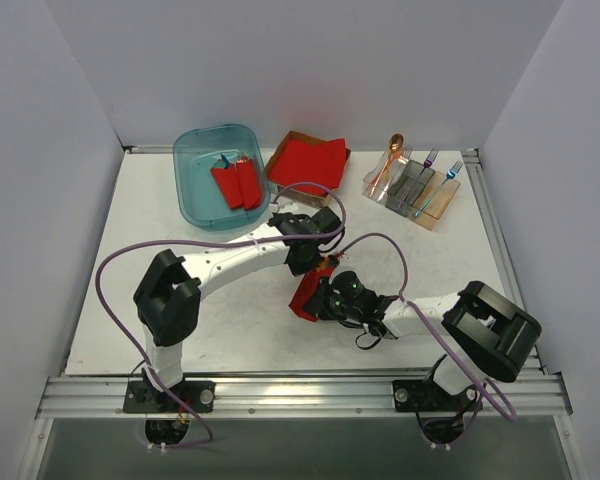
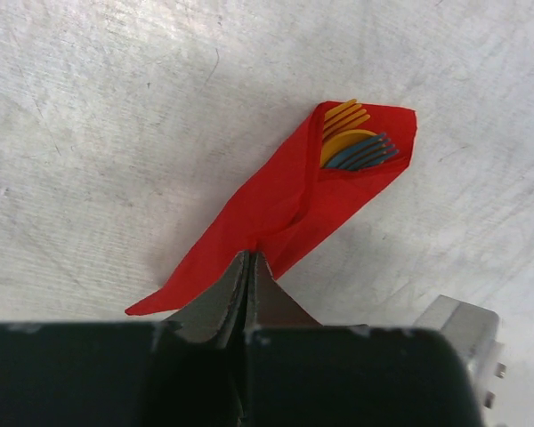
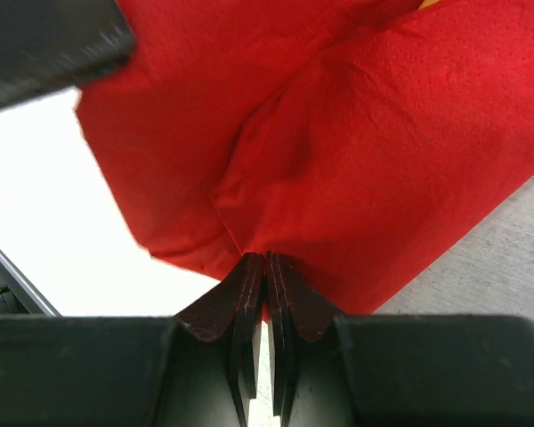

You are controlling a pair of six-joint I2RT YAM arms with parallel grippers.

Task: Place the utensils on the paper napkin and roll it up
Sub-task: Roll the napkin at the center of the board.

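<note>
You are working over a white surface [image 1: 130,330]. Your left arm [image 1: 230,262] is extending from the near left corner toward the middle, and your right arm [image 1: 430,315] is extending from the near right corner to meet it.

A blue bin [image 1: 192,205] is sitting by the far edge, left of centre, holding two red rolls [image 1: 237,183]. Just beside it, a red stack [image 1: 308,162] is resting in brown cardboard. A clear holder [image 1: 420,200] is standing toward the far right corner, carrying cutlery [image 1: 394,148].

The napkin [image 1: 305,297] [image 2: 285,209] [image 3: 365,178] is sitting around the middle of the surface, a little toward the near edge, and it is folding loosely around the utensils [image 2: 356,142].

Your left claw [image 2: 249,262] is shut and empty, moving above the napkin. Your right claw [image 3: 265,262] is pinching a bunched crease of the same napkin, its fingers nearly meeting.

The utensils are lying inside the fold, with yellow tines, a yellow bowl and blue tines poking out of the open end. You cannot tell from these views how far the handles are running under the paper.
</note>
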